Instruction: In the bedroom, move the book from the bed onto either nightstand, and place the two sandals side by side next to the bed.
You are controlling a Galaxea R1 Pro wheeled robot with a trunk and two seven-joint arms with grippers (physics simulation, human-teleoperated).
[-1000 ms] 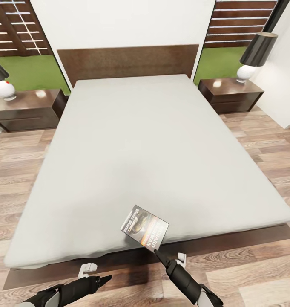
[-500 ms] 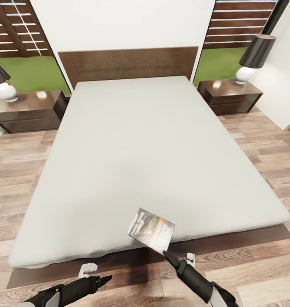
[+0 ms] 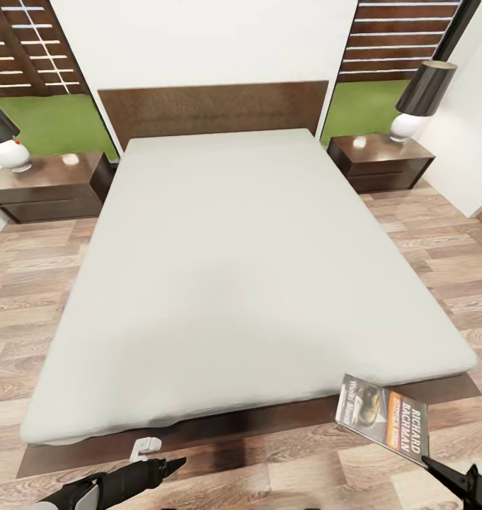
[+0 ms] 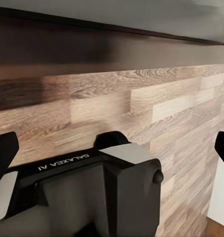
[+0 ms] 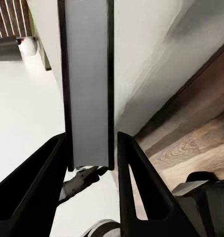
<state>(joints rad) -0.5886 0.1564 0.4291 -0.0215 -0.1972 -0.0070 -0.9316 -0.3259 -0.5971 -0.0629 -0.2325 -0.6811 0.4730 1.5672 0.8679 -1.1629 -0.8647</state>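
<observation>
I see the bed (image 3: pixel 248 269) bare in front of me. The nearer nightstand (image 3: pixel 379 161) stands by its far right corner. My right gripper (image 5: pixel 90 165) pinches the book (image 3: pixel 384 419), held clear off the bed's near right corner (edge-on between the fingers). Left gripper (image 3: pixel 171 465) hangs idle, jaws apparently spread. Next, I'd carry it round to that nightstand.

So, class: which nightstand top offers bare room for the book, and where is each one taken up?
Both do. The left nightstand is bare toward the bed; its lamp fills the outer end. The right nightstand is bare in front; its lamp takes the back corner. The book hangs off the bed's foot.
</observation>
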